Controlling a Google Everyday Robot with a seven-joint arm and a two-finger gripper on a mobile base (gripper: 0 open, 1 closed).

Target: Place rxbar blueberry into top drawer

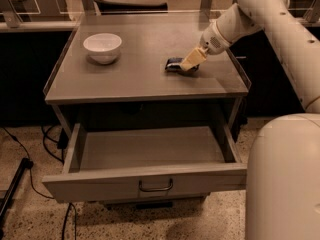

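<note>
The rxbar blueberry (173,64) is a small dark bar held in my gripper just above the grey table top (135,74), right of centre. My gripper (190,61), with cream-coloured tips, is at the bar's right end and covers part of it. The top drawer (100,183) is pulled out wide below the table top. Its inside (150,146) shows nothing in it. A small curved metal handle (156,186) sits at the centre of its front panel.
A white bowl (102,47) stands on the table top at the back left. My white arm (280,29) reaches in from the upper right, and the robot's body (285,179) fills the lower right. Cables (30,169) lie on the floor at the left.
</note>
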